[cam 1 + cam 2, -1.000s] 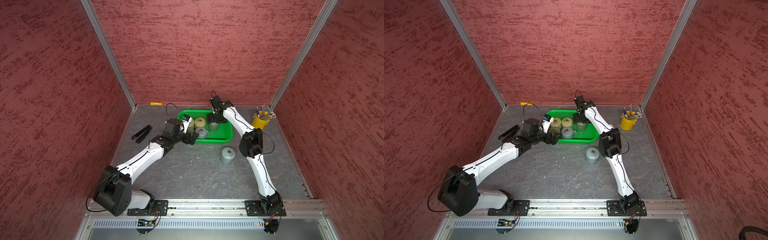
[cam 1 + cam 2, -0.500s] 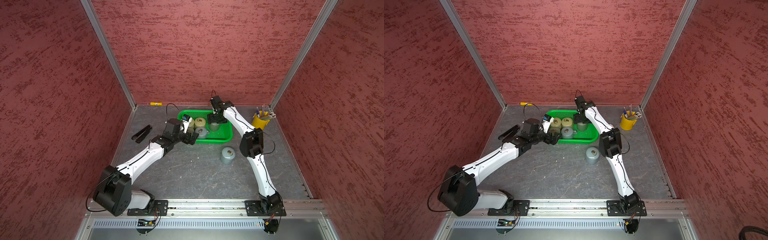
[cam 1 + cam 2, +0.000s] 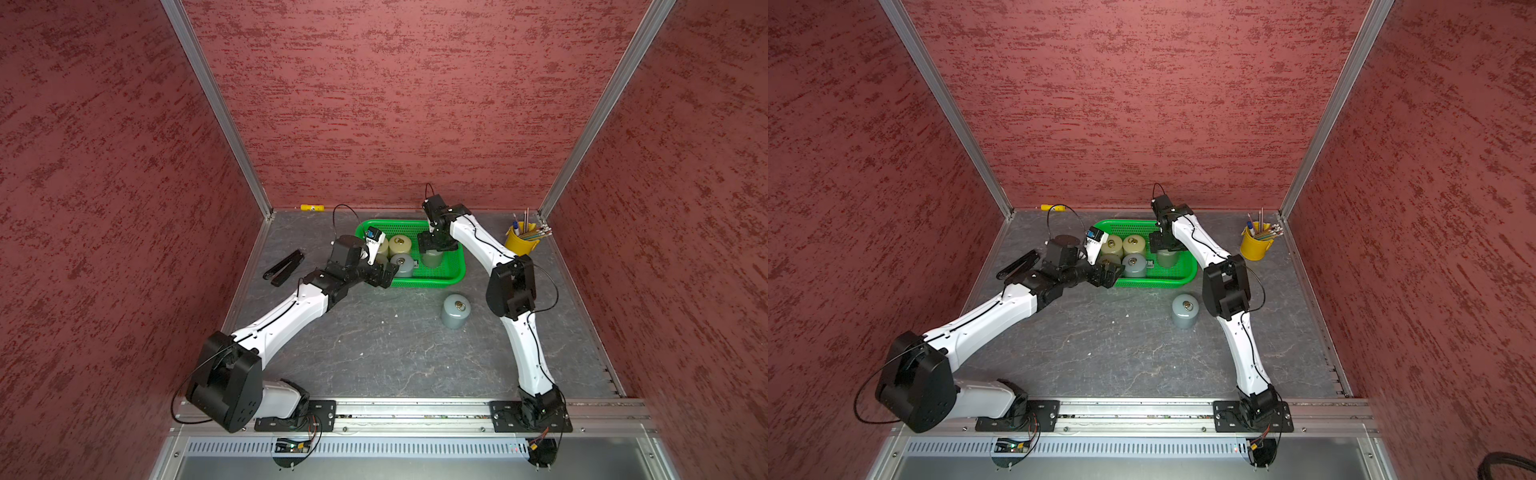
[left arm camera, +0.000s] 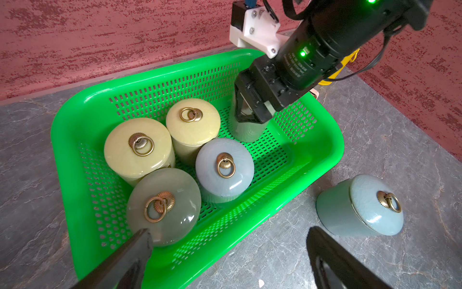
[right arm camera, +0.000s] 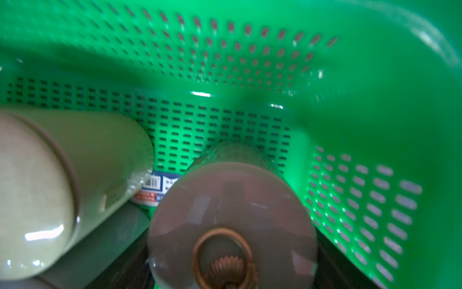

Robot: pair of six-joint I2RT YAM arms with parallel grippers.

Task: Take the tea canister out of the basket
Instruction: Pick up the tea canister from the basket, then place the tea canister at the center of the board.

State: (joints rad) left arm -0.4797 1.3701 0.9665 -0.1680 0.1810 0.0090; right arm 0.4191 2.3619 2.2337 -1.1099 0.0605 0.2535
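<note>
In both top views the left gripper (image 3: 384, 275) hovers at the near left corner of the basket (image 3: 432, 284), just left of the frame's centre. Its jaws stand wide apart with nothing between them. Lower right of the basket, a blue-grey canister (image 3: 456, 311) stands upright on the grey table (image 3: 374, 353), apart from the rim. The bright green basket sits slightly below the middle of the frame. In its left half four lidded canisters are packed close together: an olive canister (image 4: 163, 207) nearest, a pale blue canister (image 4: 225, 172) beside it, and two cream canisters (image 4: 138, 150) behind. In the right half the grey-green tea canister (image 4: 246, 132) stands alone on the mesh floor, inside the basket. The right gripper (image 3: 432, 249) sits over it with its jaws set around the lid; whether they press on it cannot be told. Farther back, a yellow bucket (image 3: 519, 246) of pencils stands at the right and a black tool (image 3: 284, 268) lies at the left.
</note>
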